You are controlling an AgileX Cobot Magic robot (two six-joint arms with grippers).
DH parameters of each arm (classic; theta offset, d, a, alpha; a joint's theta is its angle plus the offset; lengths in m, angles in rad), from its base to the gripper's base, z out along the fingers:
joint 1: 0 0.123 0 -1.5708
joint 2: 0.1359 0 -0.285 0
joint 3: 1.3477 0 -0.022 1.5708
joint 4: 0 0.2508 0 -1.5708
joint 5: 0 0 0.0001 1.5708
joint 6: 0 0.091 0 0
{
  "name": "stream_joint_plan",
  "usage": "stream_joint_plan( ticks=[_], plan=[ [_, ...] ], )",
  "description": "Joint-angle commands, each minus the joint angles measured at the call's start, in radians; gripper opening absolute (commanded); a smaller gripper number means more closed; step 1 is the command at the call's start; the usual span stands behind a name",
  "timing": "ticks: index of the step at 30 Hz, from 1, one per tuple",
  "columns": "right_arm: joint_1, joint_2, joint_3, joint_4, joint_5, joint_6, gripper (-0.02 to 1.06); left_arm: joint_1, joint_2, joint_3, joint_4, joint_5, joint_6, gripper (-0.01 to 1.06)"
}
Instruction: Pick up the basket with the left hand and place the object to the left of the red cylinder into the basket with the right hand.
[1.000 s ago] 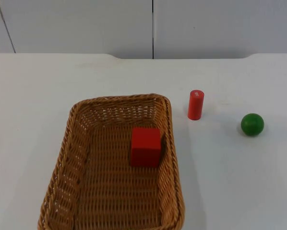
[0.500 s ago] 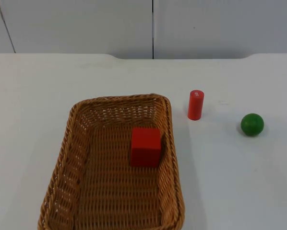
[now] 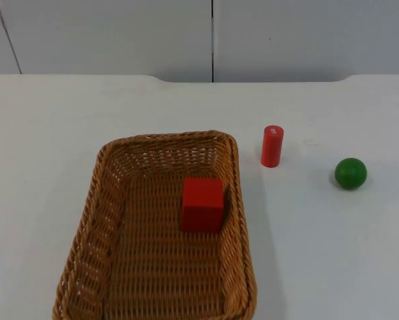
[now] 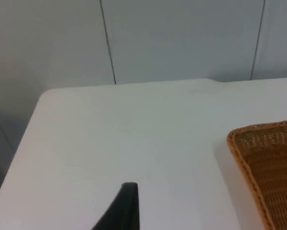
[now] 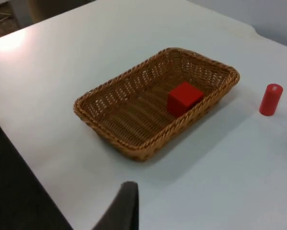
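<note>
A rectangular wicker basket (image 3: 161,227) of woven tan cane, with a braided rim and sloping ribbed walls, sits on the smooth white desk (image 3: 53,133) toward its near left. Inside it, on the woven floor close to the right-hand wall, rests a red cube (image 3: 203,204) with flat matte faces and crisp edges. Just right of the basket's far right corner, apart from the rim, a small red cylinder (image 3: 272,146) stands upright on the desk. Farther right and slightly nearer lies a glossy green ball (image 3: 351,173), well apart from the cylinder.

In the left wrist view one black fingertip of the left claw (image 4: 124,206) stands over bare desk near the desk's far left corner, with the basket's rim off to its right; whether this claw is open or closed cannot be told. In the right wrist view one dark fingertip of the right claw (image 5: 123,206) hangs above the desk edge, well away from the basket, cube and cylinder; its state cannot be told either.
</note>
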Motion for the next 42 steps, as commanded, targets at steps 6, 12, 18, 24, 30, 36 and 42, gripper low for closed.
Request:
stream_joint_plan(
  ticks=[6,12,18,24,30,36,42],
  plan=[
    [-0.003,-0.090,0.046,0.016,0.071,0.001,0.92,0.002,-0.004,0.048,0.056,0.046,-0.020,1.05],
    [-0.002,-0.090,0.056,0.014,0.084,0.001,0.92,0.002,-0.004,0.167,0.052,0.018,-0.022,1.05],
    [-0.002,-0.090,0.056,0.014,0.084,0.001,0.92,0.002,-0.004,0.237,0.043,-0.055,-0.022,1.05],
    [-0.002,-0.090,0.056,0.014,0.084,0.001,0.92,0.002,-0.004,0.268,0.042,-0.100,-0.022,1.05],
    [-0.002,-0.090,0.056,0.014,0.084,0.001,0.92,0.002,-0.004,0.268,0.042,-0.100,-0.022,1.05],
    [-0.002,-0.090,0.056,0.014,0.084,0.001,0.92,0.002,-0.004,0.268,0.042,-0.100,-0.022,1.05],
    [-0.002,-0.090,0.056,0.014,0.084,0.001,0.92,0.002,-0.004,0.268,0.042,-0.100,-0.022,1.05]
  ],
)
